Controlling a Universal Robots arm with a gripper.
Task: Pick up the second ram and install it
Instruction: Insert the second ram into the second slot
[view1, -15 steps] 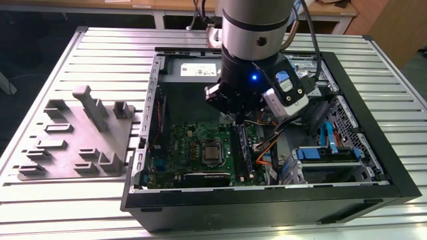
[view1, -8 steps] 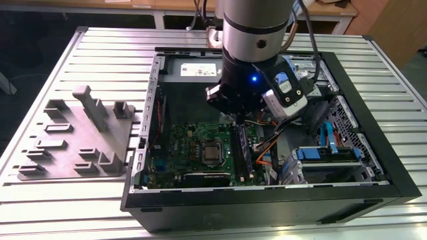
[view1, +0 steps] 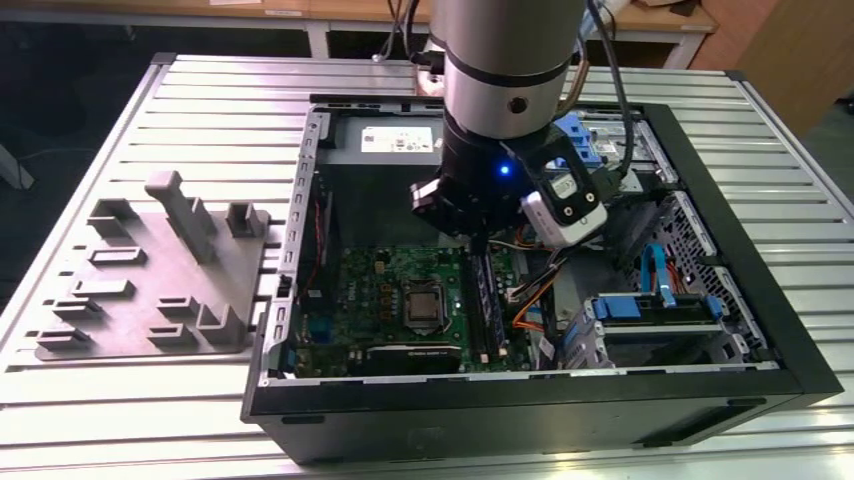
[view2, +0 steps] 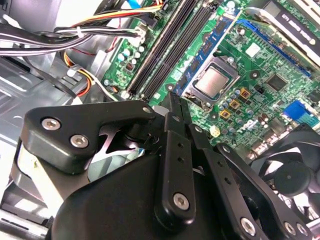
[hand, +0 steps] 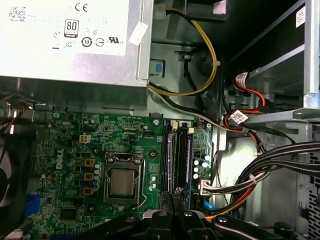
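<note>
My gripper (view1: 471, 238) hangs inside the open computer case, over the far end of the memory slots. Its two black fingers are pressed together, and I see nothing between them in both wrist views (view2: 175, 102) (hand: 175, 194). A dark blue-green ram strip (hand: 189, 159) with black chips stands on edge in the slot row, right of the processor (hand: 122, 181). A second thin bluish strip (hand: 167, 160) stands nearer the processor. I cannot tell which of them is the second ram. In the exterior view the slot row (view1: 482, 300) runs straight out from under the fingertips.
The green motherboard (view1: 380, 300) lies in the black case (view1: 534, 400). The power supply (hand: 65, 40) sits at the far end, with cable bundles (hand: 260, 170) and a blue drive cage (view1: 654, 310) beside the slots. A fan (view2: 292, 175) is close by. A grey moulded tray (view1: 154, 275) rests outside on the table.
</note>
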